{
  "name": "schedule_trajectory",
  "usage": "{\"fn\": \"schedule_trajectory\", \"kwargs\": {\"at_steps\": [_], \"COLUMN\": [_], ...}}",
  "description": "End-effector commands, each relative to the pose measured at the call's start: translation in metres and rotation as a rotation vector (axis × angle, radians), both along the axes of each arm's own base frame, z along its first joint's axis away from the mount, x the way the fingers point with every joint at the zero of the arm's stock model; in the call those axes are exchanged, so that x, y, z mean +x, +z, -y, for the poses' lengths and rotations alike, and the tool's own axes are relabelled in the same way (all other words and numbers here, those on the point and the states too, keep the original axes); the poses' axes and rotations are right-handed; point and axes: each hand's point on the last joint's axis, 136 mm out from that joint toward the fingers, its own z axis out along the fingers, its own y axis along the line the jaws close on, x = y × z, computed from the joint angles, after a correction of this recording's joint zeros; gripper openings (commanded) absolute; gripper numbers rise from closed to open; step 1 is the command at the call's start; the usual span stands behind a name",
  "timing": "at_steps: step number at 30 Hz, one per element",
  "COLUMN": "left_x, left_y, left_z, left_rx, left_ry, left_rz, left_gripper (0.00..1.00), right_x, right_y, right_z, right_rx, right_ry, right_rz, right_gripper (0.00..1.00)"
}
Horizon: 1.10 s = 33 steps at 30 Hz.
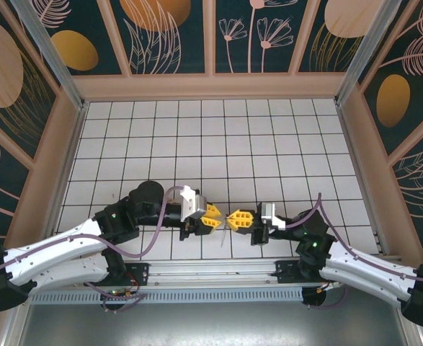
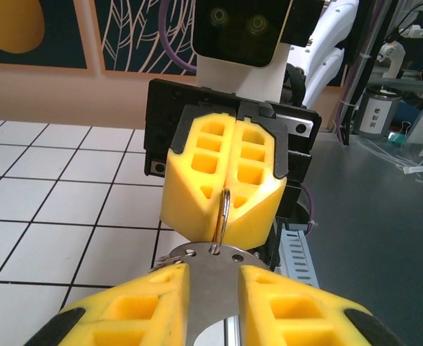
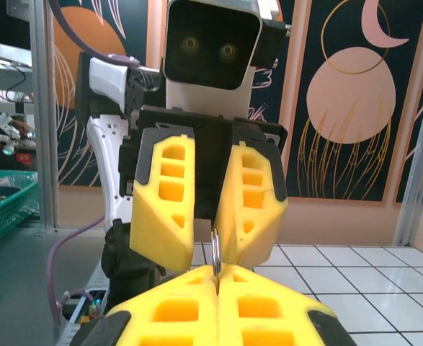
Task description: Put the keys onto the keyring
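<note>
Left wrist view is showing the left gripper (image 2: 215,272) open, with a flat silver key (image 2: 212,299) hanging from the ring just beyond its fingertips. The ring (image 2: 219,227) seems to be entering the key's hole. Opposite, the right gripper (image 2: 226,198) is clamping that ring edge-on, fingers pressed together. Threading is probably underway, and it is calling for a steady right grip while the left is open and off the key.
</note>
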Motion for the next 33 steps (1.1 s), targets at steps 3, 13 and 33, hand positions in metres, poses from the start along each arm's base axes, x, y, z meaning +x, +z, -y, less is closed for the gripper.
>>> {"fn": "schedule_trajectory", "kwargs": {"at_steps": [3, 13, 33], "left_x": [-0.002, 0.000, 0.024], "left_y": [0.012, 0.011, -0.018], "left_z": [0.005, 0.012, 0.007], "left_rx": [-0.049, -0.052, 0.166], "left_ry": [-0.032, -0.044, 0.070], "left_rz": [0.020, 0.023, 0.070], "left_gripper": [0.24, 0.22, 0.00], "right_x": [-0.009, -0.009, 0.030], "right_y": [0.013, 0.009, -0.010], "right_z": [0.003, 0.002, 0.001], "right_rx": [0.067, 0.060, -0.183], "right_ry": [0.042, 0.048, -0.182], "right_rz": [0.024, 0.014, -0.080], "right_gripper": [0.00, 0.00, 0.31]}}
